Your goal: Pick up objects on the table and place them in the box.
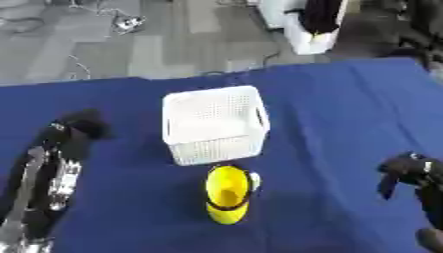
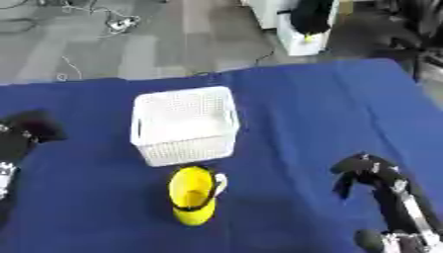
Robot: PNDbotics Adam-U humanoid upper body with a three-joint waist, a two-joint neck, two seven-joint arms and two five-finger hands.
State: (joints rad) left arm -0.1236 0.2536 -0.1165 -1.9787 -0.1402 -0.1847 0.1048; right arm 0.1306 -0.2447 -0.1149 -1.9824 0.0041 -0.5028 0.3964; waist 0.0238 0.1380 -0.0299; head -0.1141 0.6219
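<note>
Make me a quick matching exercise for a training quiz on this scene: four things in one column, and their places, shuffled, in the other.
Things:
1. white basket
2. yellow cup
3. left hand
4. right hand

Places:
A. near the table's right side
B. standing upright just in front of the basket
C. middle of the blue table
D. near the table's left side

Pairs: 1-C, 2-B, 3-D, 4-A

Lab, loose floor cables [image 1: 121, 22], carpet tiles [image 1: 173, 44]
</note>
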